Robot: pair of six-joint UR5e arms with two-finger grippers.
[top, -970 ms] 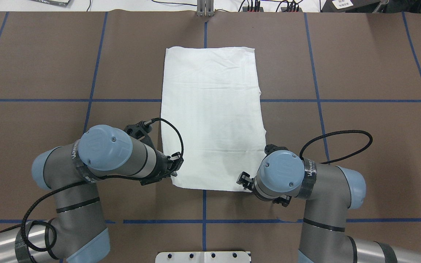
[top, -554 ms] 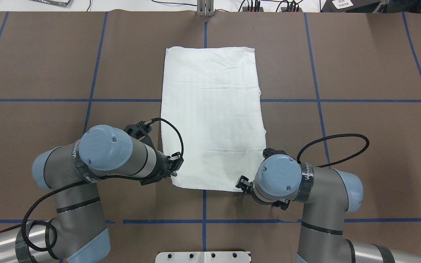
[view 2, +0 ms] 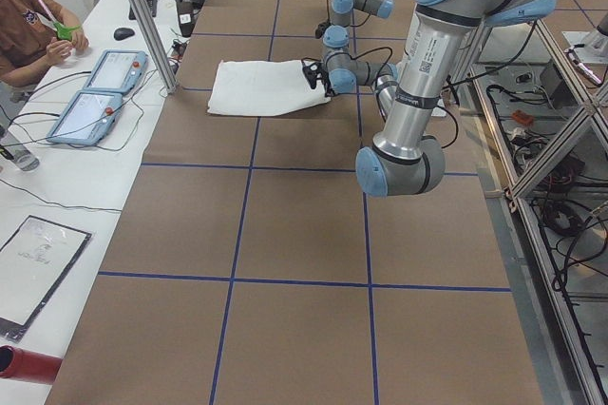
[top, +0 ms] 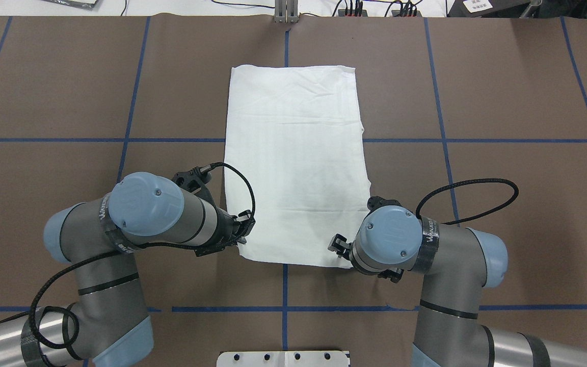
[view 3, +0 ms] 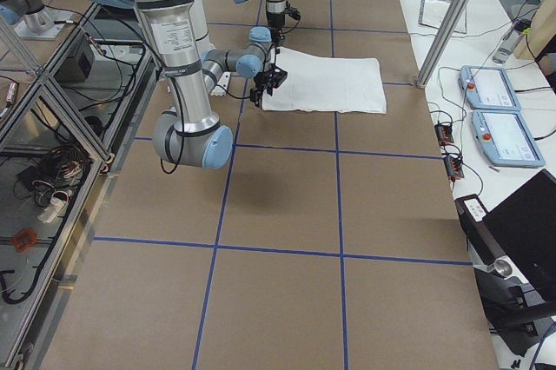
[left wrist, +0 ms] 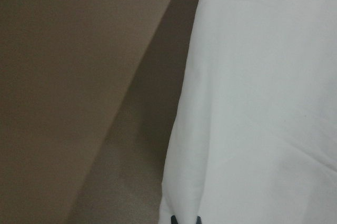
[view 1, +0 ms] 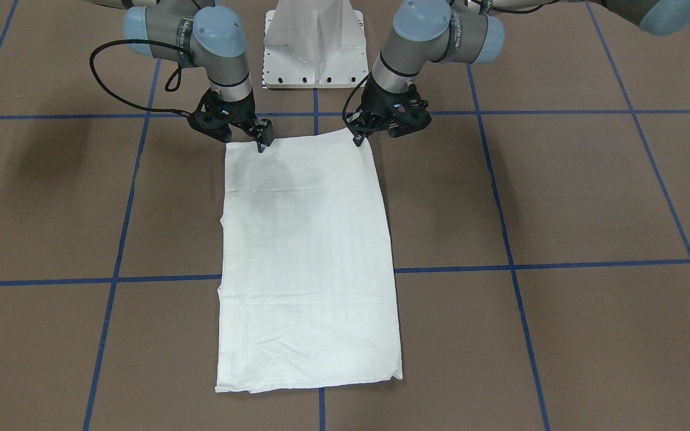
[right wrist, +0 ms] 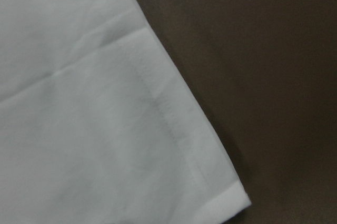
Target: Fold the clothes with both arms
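Note:
The clothes are one white shirt [top: 296, 163], folded into a long rectangle and lying flat on the brown table; it also shows in the front view [view 1: 309, 257]. My left gripper [top: 245, 235] stands at its near left corner [view 1: 357, 139]. In the left wrist view two dark fingertips [left wrist: 174, 219] sit close together at the shirt's edge [left wrist: 263, 103], shut on it. My right gripper [top: 337, 247] hangs over the near right corner [view 1: 260, 143]. The right wrist view shows that hemmed corner [right wrist: 95, 129] lying flat with no fingertips in view; the gripper looks open.
The white pedestal base [view 1: 315, 42] stands in front of the shirt's near edge. Blue tape lines [top: 441, 140] grid the brown table. An operators' bench with two tablets [view 2: 95, 91] and a seated person [view 2: 28, 25] runs along the far side.
The right arm shifted slightly toward the shirt's near right corner. The left arm and the shirt stayed still.

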